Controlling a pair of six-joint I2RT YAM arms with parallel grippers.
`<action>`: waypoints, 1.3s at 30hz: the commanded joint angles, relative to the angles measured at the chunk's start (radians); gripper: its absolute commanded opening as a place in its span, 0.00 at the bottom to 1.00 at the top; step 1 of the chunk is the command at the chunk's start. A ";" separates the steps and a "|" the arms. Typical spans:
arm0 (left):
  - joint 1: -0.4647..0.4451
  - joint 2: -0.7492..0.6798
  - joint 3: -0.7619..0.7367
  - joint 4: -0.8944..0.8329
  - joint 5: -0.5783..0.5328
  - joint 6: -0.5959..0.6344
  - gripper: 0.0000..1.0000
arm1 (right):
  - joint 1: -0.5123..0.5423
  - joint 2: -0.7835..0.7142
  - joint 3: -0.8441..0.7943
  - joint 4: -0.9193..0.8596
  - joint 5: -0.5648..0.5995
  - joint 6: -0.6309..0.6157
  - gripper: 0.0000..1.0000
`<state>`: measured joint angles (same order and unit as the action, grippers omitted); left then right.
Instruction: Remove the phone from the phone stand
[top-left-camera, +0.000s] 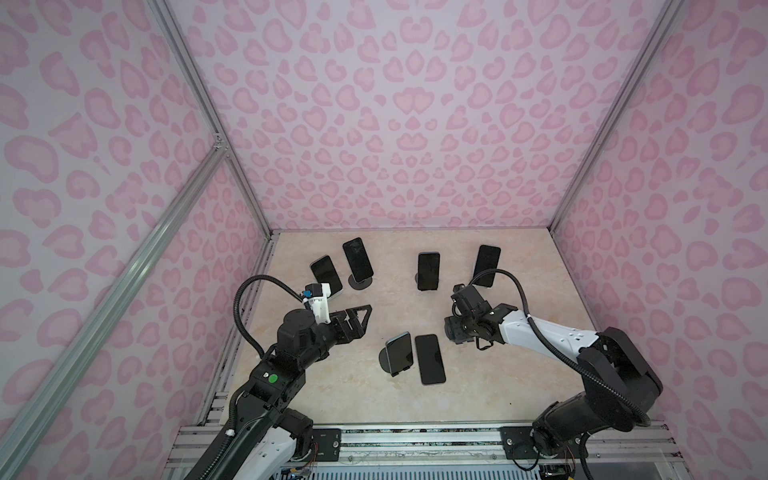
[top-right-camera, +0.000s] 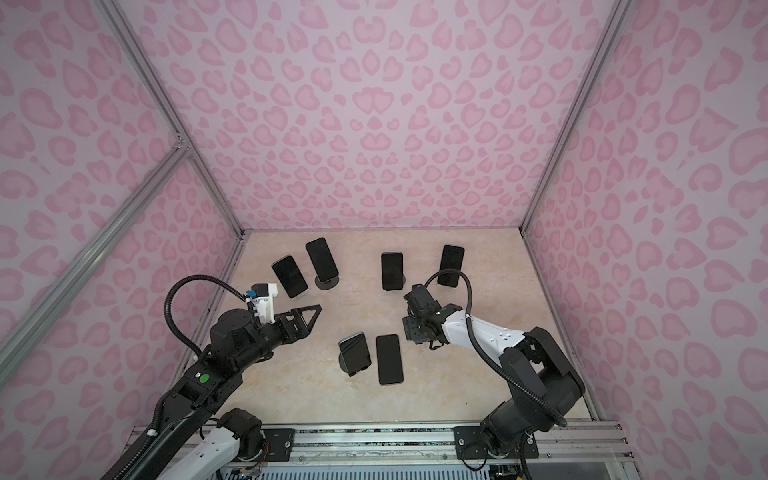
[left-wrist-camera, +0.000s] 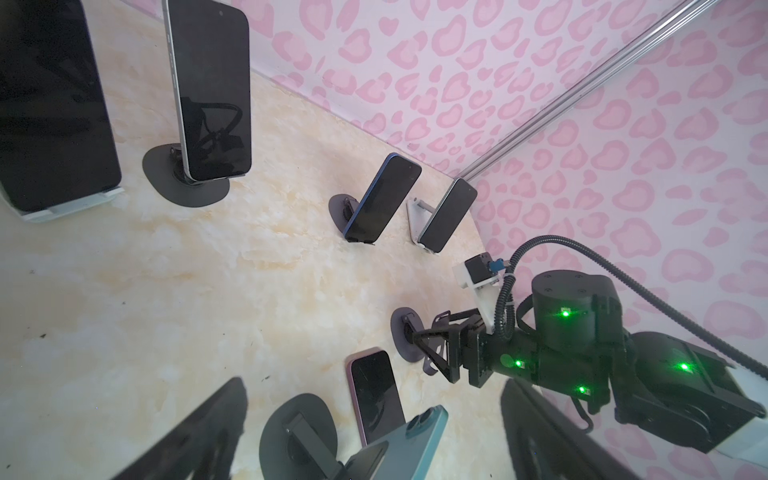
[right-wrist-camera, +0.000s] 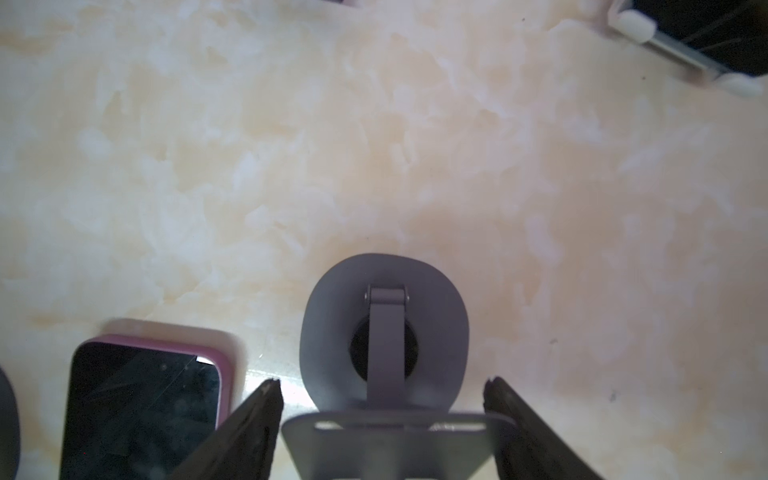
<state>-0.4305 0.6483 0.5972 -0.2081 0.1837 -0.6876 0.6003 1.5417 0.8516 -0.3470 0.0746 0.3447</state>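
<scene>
You are looking at pink spotted walls (top-left-camera: 415, 124) on three sides of a pale marbled tabletop (top-left-camera: 353, 399). Your left arm (top-left-camera: 286, 353) and right arm (top-left-camera: 540, 336) both reach in from the near rail, the left on the left in both top views and the right opposite it. Along the far side, a back row of phones (top-left-camera: 428, 271), four of them, leans on stands with dark screens. Nearer the middle, a teal phone (top-left-camera: 398, 353) leans on a dark stand of its own.

The phone (top-left-camera: 430, 359), in a pink case, is off the stand. It lies flat and screen up on the tabletop, just beside the teal phone on the side toward your right arm. The grey phone stand (right-wrist-camera: 332, 328) stands empty just beside it, with its round base on the tabletop. In both top views the right wrist hides it.

Your right pincer (right-wrist-camera: 380, 384) hangs over that stand with its fingers apart, one on either side of the plate, pinching nothing that shows. You cannot tell whether they touch the plate. Your left pincer (top-left-camera: 360, 320) is spread wide and empty above the tabletop, touching no phone.
</scene>
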 joint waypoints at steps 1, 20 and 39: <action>0.001 -0.004 -0.001 0.028 0.001 0.008 0.98 | 0.001 0.010 -0.008 0.060 -0.025 -0.015 0.73; 0.001 0.005 0.026 0.011 -0.026 0.019 0.98 | -0.074 -0.141 0.039 -0.014 0.113 -0.001 0.49; 0.001 -0.005 0.033 0.002 -0.064 0.013 0.98 | -0.486 -0.218 0.165 0.024 0.138 -0.022 0.49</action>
<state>-0.4305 0.6334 0.6201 -0.2176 0.1303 -0.6765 0.1963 1.3304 1.0321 -0.3698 0.1913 0.3046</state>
